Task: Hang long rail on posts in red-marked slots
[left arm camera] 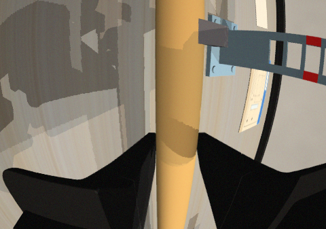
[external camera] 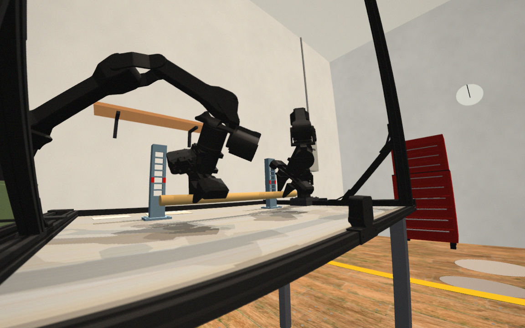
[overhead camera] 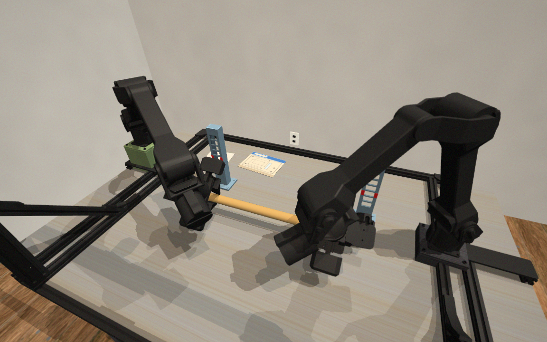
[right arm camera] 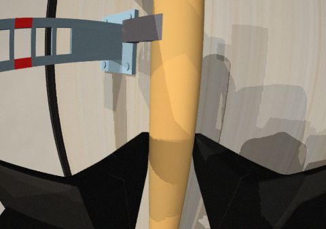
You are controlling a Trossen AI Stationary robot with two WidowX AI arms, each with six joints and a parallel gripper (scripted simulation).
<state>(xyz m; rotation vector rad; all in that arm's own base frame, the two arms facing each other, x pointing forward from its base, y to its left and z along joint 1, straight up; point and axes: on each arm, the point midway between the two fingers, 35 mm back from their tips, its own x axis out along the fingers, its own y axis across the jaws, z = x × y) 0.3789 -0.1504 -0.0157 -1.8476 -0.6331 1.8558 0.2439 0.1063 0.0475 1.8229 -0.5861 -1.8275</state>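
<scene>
The long rail (overhead camera: 258,208) (external camera: 235,197) (left arm camera: 180,86) (right arm camera: 176,86) is held above the table, roughly level and lower than the red marks. My left gripper (external camera: 196,199) (left arm camera: 176,139) is shut on it near one end, my right gripper (external camera: 285,192) (right arm camera: 170,140) near the other. The left post (overhead camera: 224,163) (external camera: 156,206) (left arm camera: 248,47) and right post (overhead camera: 366,207) (external camera: 270,200) (right arm camera: 98,40) stand upright. A grey hook (left arm camera: 212,33) lies before the left post's solid part, below its slots. The other hook (right arm camera: 142,28) is likewise before the right post. Whether the hooks touch the posts is unclear.
A printed sheet (overhead camera: 262,164) (left arm camera: 254,103) lies behind the rail, between the posts. A black frame (overhead camera: 279,146) runs round the table edge. A small dark block (external camera: 360,212) is mounted on the frame's near rail.
</scene>
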